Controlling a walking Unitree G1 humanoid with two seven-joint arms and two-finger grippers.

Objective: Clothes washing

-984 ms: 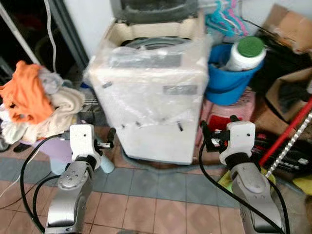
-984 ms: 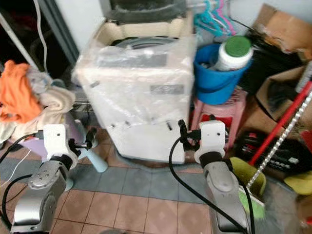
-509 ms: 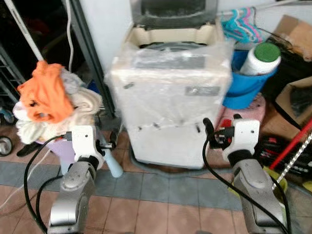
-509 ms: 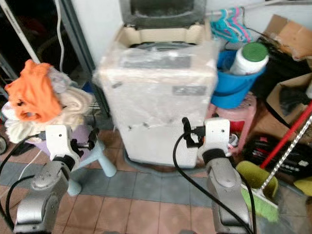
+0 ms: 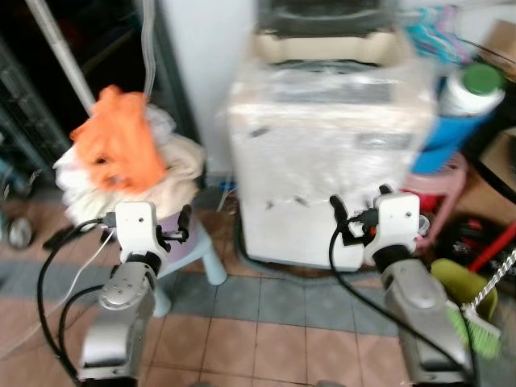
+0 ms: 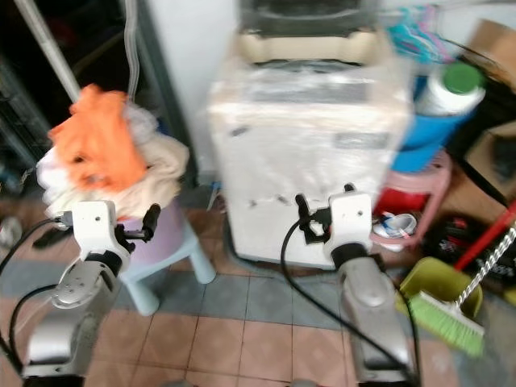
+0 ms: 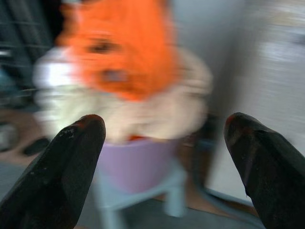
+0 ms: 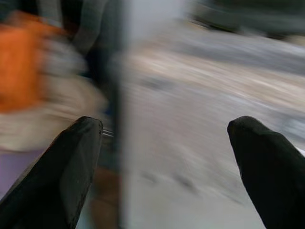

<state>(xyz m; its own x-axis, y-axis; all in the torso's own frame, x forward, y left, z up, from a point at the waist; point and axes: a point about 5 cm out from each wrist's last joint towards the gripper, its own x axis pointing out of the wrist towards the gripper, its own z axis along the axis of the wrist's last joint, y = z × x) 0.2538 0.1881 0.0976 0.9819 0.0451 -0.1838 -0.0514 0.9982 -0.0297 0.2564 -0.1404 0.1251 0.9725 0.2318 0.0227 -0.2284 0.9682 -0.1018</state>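
Laundry, a heaped pile of cream towels topped by a crumpled orange garment (image 5: 121,149), sits in a lilac plastic basket (image 6: 157,234) on a pale blue stool (image 5: 205,262), just beside the white plastic-wrapped top-loading washing machine (image 5: 326,153) with its lid raised. Judging by the blur, the approach step is in hand. The left gripper (image 7: 167,143) faces the pile, fingers spread wide and holding nothing; the right gripper (image 8: 164,143), equally wide and empty, faces the machine's front. Next comes closing in on the basket and lowering the left fingers onto the orange garment.
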